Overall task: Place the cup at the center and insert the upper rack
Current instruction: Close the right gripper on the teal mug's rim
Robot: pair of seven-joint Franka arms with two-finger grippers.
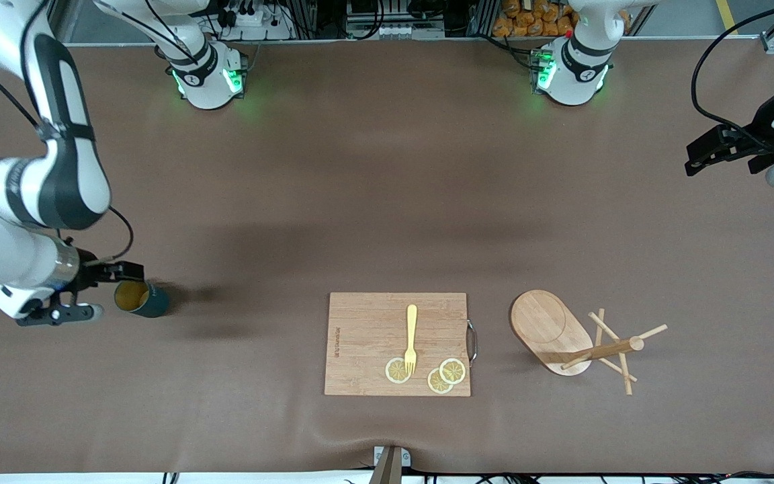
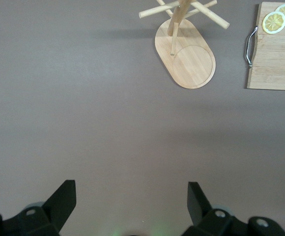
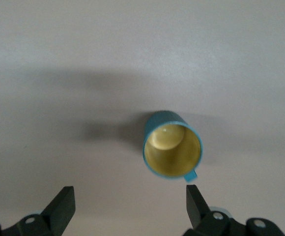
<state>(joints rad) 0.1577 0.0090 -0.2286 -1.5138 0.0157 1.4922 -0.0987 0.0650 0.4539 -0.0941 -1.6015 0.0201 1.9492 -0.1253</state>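
Observation:
The cup [image 1: 145, 299], dark teal with a tan-yellow inside, stands upright on the brown mat near the right arm's end of the table. My right gripper [image 1: 115, 292] is open well above the table, still short of it. In the right wrist view the cup [image 3: 172, 150] sits ahead of the gripper [image 3: 128, 196], its small handle toward one fingertip [image 3: 194, 194], and nothing is between the fingers. The upper rack [image 1: 551, 329], a light wooden mug tree, stands on its oval base toward the left arm's end. My left gripper [image 1: 729, 158] waits open over the mat's edge there, and the rack [image 2: 186, 56] shows well ahead of that gripper [image 2: 131, 194].
A bamboo cutting board [image 1: 367, 336] with a metal handle lies beside the rack's base, toward the right arm. On it are a yellow fork [image 1: 411, 336] and three lemon slices [image 1: 453, 370]. Bare mat [image 1: 373, 202] stretches between the cup, the board and the arms' bases.

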